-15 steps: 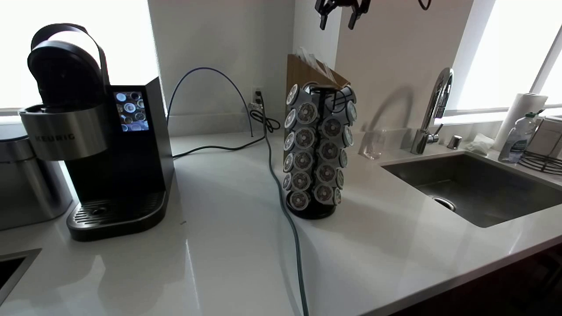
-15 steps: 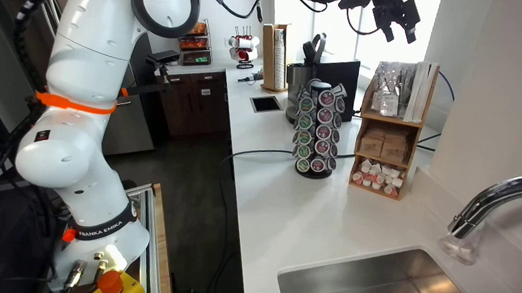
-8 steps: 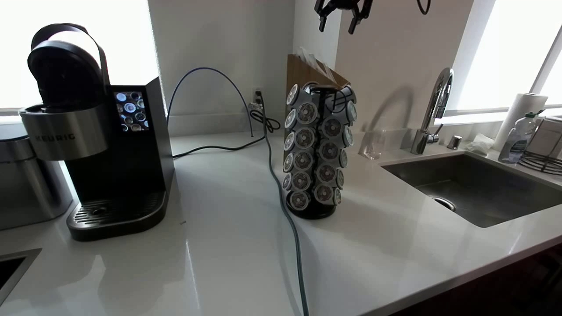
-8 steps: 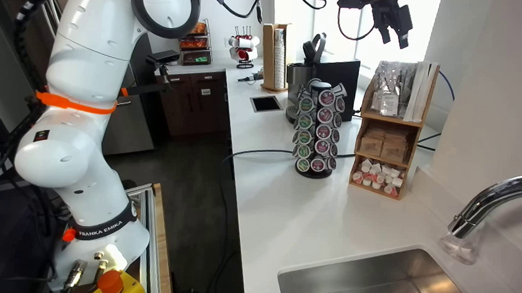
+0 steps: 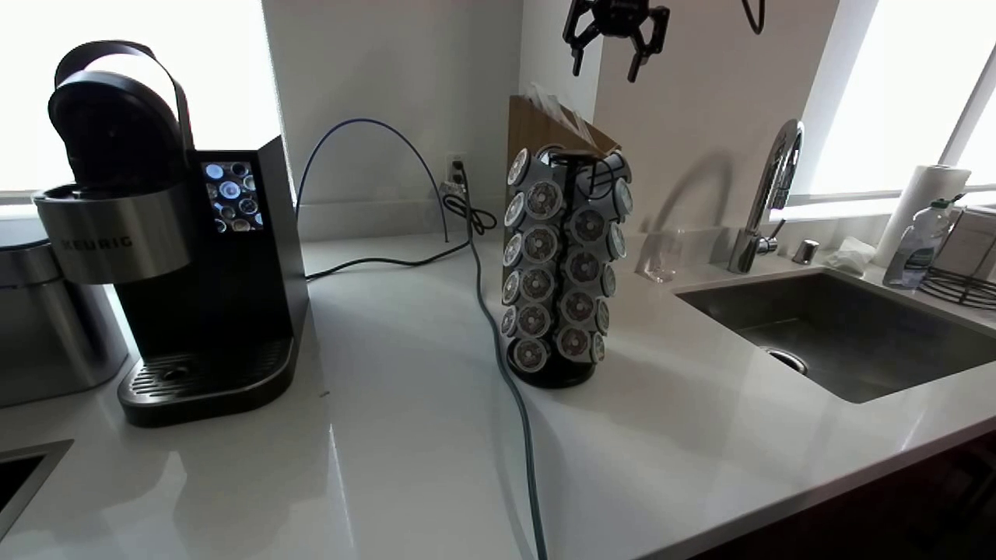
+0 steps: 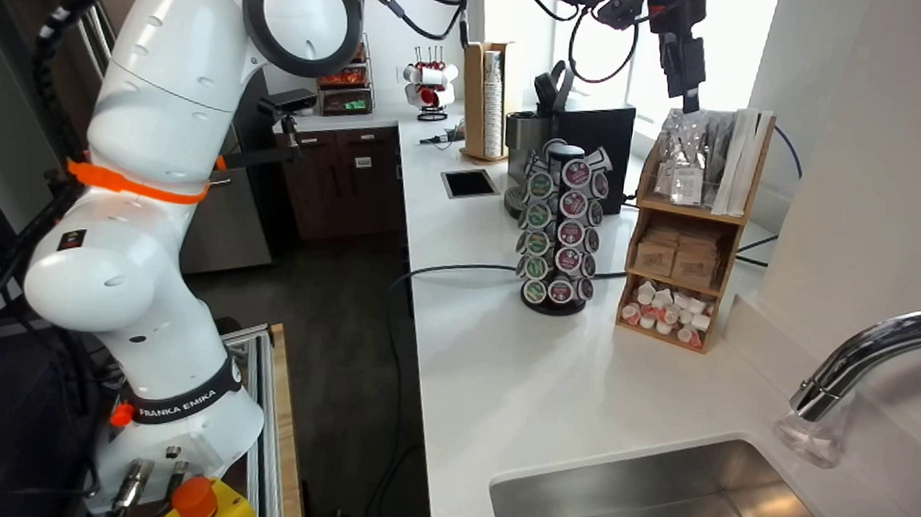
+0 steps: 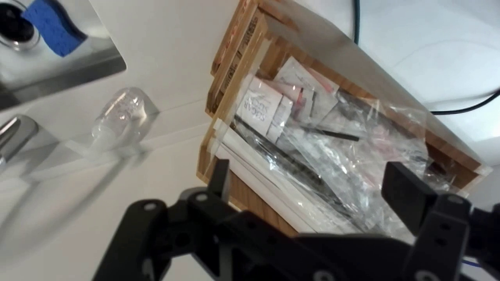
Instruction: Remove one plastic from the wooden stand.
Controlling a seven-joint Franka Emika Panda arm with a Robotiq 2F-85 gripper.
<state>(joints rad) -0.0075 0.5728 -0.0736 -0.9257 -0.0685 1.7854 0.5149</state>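
The wooden stand (image 6: 691,212) is a brown shelf organizer behind the pod carousel; its panel also shows in an exterior view (image 5: 537,128). Its top compartment holds clear plastic packets (image 6: 681,148) and long white wrapped pieces. In the wrist view the packets (image 7: 351,160) lie bunched and overlapping in the wooden stand (image 7: 258,203), with sugar packets beside them. My gripper (image 5: 604,75) is open and empty above the stand, pointing down. In the wrist view my gripper (image 7: 312,183) has its fingers on either side of the packets and white pieces, apart from them.
The pod carousel (image 5: 538,245) stands right next to the stand. A black coffee machine (image 5: 280,233) is further along the counter. A sink (image 6: 653,510) and faucet (image 6: 887,340) lie on the opposite side. A dark cable (image 5: 521,404) crosses the counter.
My gripper has moved down toward the stand's top and turned from tilted to nearly straight down. Its fingers have stayed open. The stand and packets have not moved.
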